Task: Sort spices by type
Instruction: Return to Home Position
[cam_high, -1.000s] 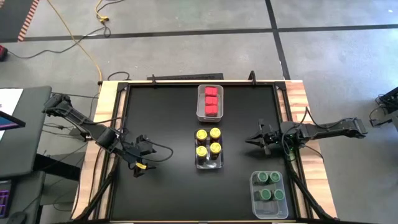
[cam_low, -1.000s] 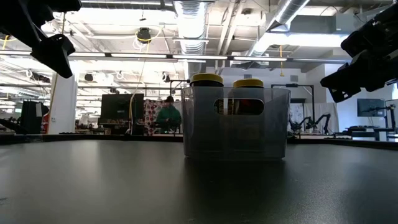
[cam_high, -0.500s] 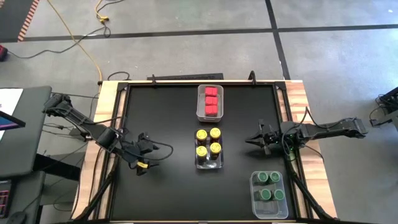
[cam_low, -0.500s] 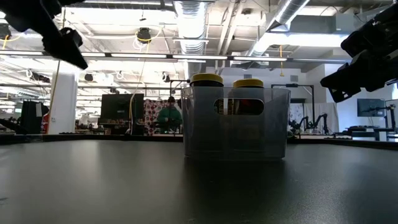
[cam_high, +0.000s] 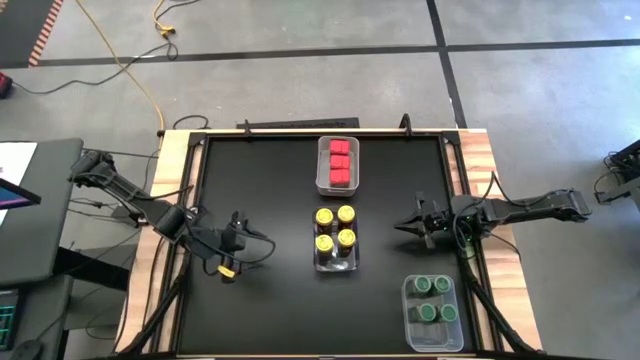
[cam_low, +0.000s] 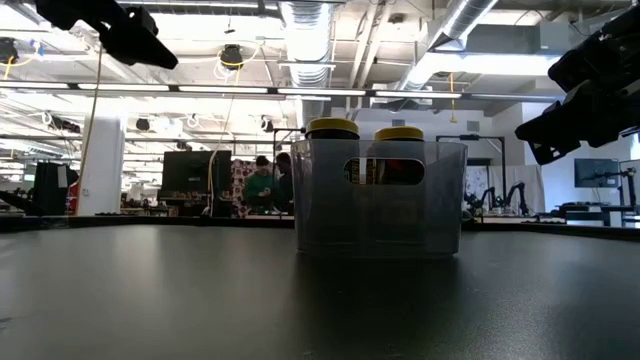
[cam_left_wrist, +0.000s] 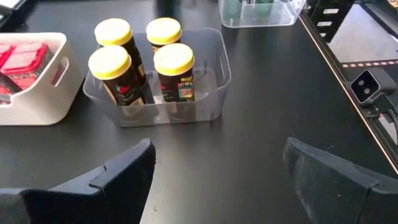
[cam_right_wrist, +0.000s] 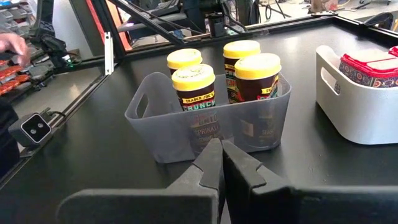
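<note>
The left gripper (cam_left_wrist: 217, 179) hangs above the black table (cam_high: 260, 180) with its two dark fingers (cam_left_wrist: 121, 177) spread wide and nothing between them. Opposite it, the right gripper (cam_right_wrist: 221, 163) hovers with its fingers pressed together, also holding nothing. Midway between the two grippers, straight ahead of each, a clear bin (cam_right_wrist: 146, 121) stands on the table with four yellow-lidded jars (cam_right_wrist: 193, 78) upright inside it, packed two by two. Past that bin, to one side of the line between the grippers and well apart from both, a white bin (cam_right_wrist: 348, 109) holds the red square-topped containers (cam_high: 340, 160) in a row. On the other side of that line, nearer the right gripper than the left, a second clear bin (cam_high: 410, 325) close to the table's corner holds the green-lidded jars (cam_high: 427, 313). Far behind the table, two people (cam_low: 262, 185) stand in the workshop under the ceiling lights.
</note>
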